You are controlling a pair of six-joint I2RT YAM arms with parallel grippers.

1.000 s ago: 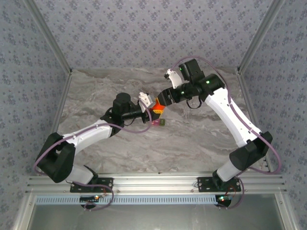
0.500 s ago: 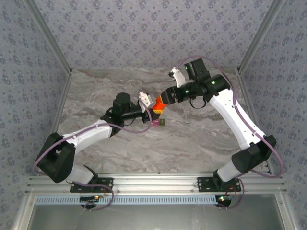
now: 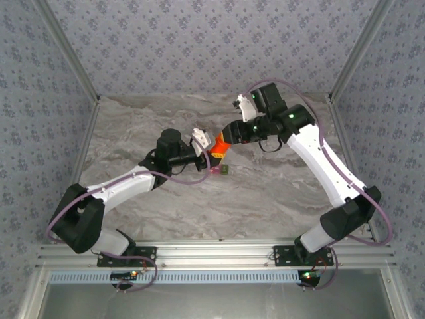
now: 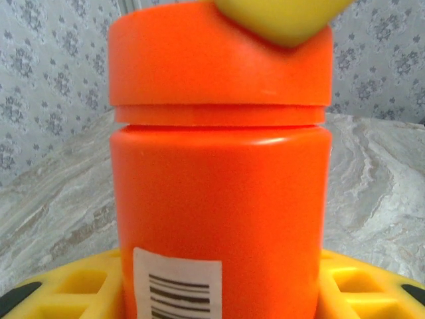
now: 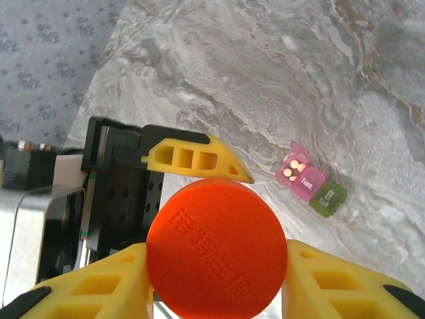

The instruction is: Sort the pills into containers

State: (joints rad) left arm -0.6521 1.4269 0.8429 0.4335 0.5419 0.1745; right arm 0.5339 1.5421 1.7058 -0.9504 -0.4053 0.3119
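Right wrist view showed your right claw [image 5: 216, 256] closed against both sides of the cap [image 5: 216, 232] of the orange bottle [image 4: 219, 212], whose body your left claw [image 4: 219, 296] clamped. That smooth, rigid plastic looked slippery, so you needed a square hold on the cap's rim. The tiny pill box [image 5: 311, 185] lay on the surface [image 5: 265, 80] right of centre, probably light and easily nudged.
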